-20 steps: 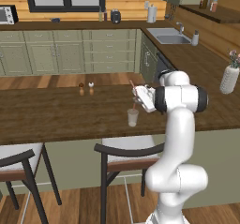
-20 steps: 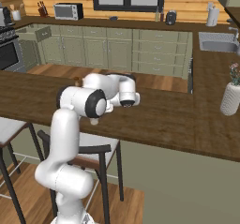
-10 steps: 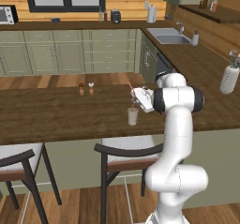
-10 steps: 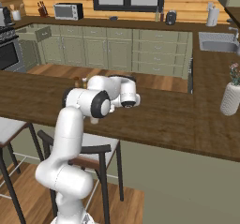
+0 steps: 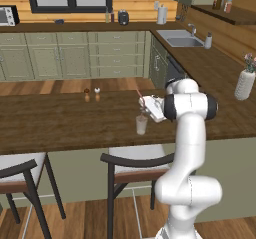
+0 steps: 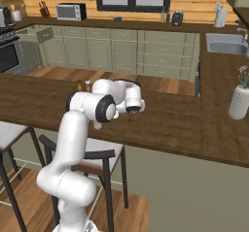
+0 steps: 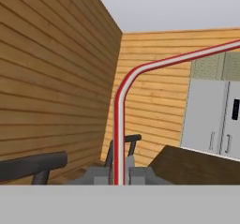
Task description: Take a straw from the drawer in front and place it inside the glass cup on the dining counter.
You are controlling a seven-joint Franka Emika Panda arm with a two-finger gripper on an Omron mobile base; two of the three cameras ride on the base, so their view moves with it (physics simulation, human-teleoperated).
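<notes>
Hand view: pincer (image 7: 117, 175) clenched on thin red-white bent straw (image 7: 120, 124); clear tapered glass cup (image 5: 142, 124) not in view.

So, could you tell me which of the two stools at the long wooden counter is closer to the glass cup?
The stool beside the robot's white body, almost directly below the glass cup. The other stool sits at the picture's left edge, farther away.

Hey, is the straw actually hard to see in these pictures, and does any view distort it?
Left base view: the straw is a faint sliver above the glass cup, softly rendered. Hand view: the straw is sharp and large, red with a white stripe, bending near its top; whether that is lens distortion is unclear.
</notes>
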